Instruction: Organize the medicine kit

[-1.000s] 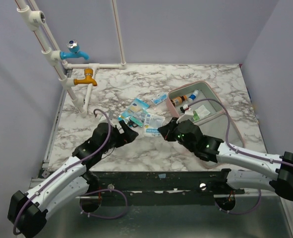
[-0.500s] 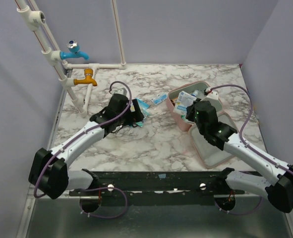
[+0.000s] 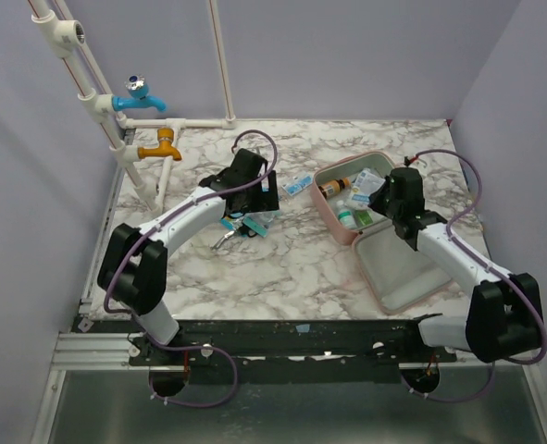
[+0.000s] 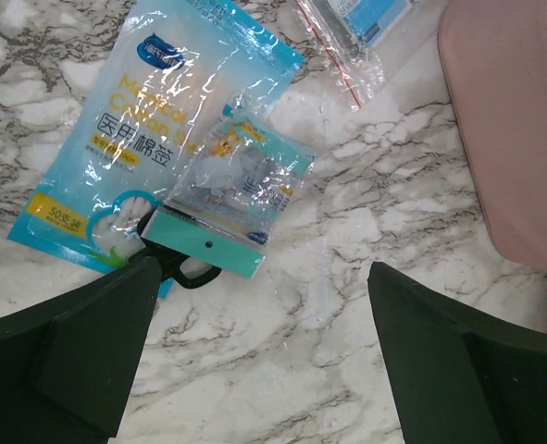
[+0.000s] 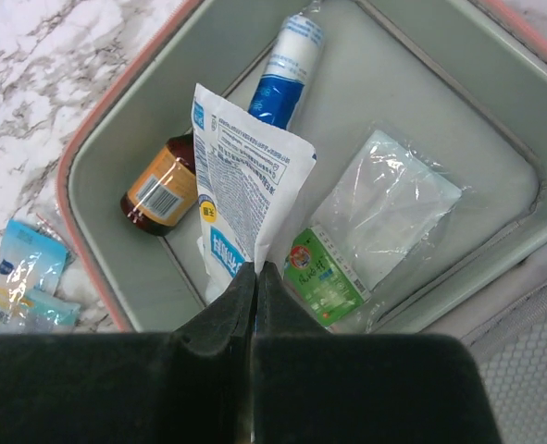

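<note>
The pink medicine kit lies open at the right, its lid flat toward me. Its grey base holds a brown bottle, a blue-white tube, a clear packet and a green packet. My right gripper is shut on a white-blue sachet and holds it over the base; it also shows in the top view. My left gripper is open and empty above the marble, just near of a blue swab sachet, a small sachet and a teal card.
A zip bag lies between the loose sachets and the kit. A blue tap, an orange tap and white pipes stand at the back left. Walls close in the marble top.
My right gripper has carried the white-blue sachet back and right, over the kit's base. My left gripper has moved back and right to the loose sachets.
</note>
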Motion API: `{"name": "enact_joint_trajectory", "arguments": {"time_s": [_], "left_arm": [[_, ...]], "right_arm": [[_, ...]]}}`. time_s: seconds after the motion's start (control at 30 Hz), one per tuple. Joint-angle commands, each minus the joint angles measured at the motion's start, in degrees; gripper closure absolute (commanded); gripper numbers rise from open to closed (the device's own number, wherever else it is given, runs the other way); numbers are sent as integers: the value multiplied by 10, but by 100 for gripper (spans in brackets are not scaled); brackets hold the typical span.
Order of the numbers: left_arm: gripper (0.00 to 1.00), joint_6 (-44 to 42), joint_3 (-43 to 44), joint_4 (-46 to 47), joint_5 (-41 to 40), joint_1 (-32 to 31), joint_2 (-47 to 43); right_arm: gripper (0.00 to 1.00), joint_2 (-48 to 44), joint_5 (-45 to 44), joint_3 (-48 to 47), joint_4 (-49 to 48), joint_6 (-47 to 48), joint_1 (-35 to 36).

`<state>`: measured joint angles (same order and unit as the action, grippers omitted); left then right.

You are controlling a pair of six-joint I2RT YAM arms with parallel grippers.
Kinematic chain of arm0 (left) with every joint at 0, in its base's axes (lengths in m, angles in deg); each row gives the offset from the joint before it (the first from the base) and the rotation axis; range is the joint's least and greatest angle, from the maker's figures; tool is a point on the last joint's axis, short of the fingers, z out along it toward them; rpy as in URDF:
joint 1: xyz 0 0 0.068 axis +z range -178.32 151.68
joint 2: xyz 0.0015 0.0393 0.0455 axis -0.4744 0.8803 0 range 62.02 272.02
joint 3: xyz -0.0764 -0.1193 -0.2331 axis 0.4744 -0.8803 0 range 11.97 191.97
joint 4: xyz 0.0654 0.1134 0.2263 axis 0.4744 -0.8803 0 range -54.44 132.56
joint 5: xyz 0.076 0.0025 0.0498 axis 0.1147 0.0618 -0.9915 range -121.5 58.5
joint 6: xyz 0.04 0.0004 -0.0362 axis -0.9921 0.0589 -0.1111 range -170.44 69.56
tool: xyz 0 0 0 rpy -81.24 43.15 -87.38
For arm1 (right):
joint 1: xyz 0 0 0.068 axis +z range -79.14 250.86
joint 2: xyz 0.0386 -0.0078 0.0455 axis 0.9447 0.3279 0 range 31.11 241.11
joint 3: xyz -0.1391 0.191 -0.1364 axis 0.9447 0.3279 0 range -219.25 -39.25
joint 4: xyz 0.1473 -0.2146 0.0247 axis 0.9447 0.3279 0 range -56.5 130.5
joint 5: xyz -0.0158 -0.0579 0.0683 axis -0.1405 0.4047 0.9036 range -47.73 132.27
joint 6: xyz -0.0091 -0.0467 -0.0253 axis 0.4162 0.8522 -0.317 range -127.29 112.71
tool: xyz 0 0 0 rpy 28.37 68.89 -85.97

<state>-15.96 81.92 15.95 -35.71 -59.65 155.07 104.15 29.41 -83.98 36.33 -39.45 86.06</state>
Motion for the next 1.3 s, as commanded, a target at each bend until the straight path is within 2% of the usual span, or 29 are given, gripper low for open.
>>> {"name": "enact_joint_trajectory", "arguments": {"time_s": [0.0, 0.17, 0.27, 0.3, 0.37, 0.43, 0.5, 0.97, 1.17, 1.27], "left_arm": [[2, -44, 56, -48, -31, 2, 52], [2, -57, 109, -61, -23, 5, 107], [3, -66, 138, -69, -22, 8, 138], [3, -70, 147, -73, -23, 10, 148], [3, -76, 162, -79, -24, 12, 164], [4, -79, 170, -82, -22, 14, 175], [5, -80, 175, -80, -14, 15, 184], [13, -94, 205, -96, 23, 16, 250], [28, -93, 206, -100, 39, 16, 265], [39, -93, 200, -98, 41, 16, 261]], "right_arm": [[99, 29, 74, 3, -44, -27, -31], [99, 38, 73, 24, -59, -46, -45], [93, 24, 75, 41, -61, -56, -48], [85, 16, 76, 48, -63, -59, -47], [54, 2, 81, 57, -59, -65, -48], [40, -12, 86, 63, -51, -70, -48], [36, -30, 95, 72, -50, -77, -47], [35, -119, 149, 82, -34, -81, -48], [35, -139, 152, 95, -32, -82, -48], [35, -142, 153, 97, -30, -83, -47]]}}
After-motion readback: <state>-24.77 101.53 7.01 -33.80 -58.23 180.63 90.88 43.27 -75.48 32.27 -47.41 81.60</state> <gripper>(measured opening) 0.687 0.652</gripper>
